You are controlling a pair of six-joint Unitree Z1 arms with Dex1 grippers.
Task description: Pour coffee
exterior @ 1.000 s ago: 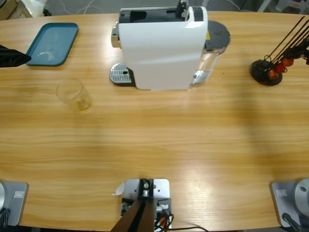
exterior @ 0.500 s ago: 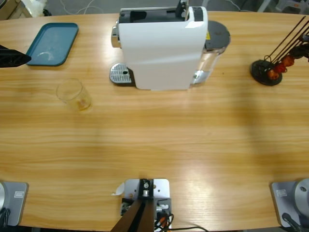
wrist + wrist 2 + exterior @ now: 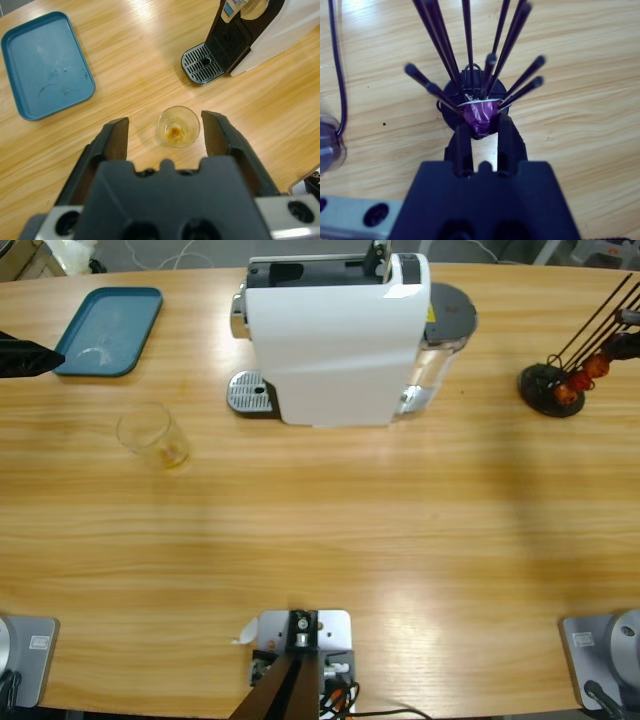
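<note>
We hold our left gripper wide open above the glass of coffee on the tabletop; right gripper pinches a purple capsule. A careless descent could tip the glass.

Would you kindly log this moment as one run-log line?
left gripper: open above glass with coffee | right gripper: shut on purple capsule at rack | tray: bare

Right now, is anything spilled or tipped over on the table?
Nothing looks spilled. The glass tumbler stands upright with a little coffee at its bottom, and the teal tray shows only faint smudges.
</note>
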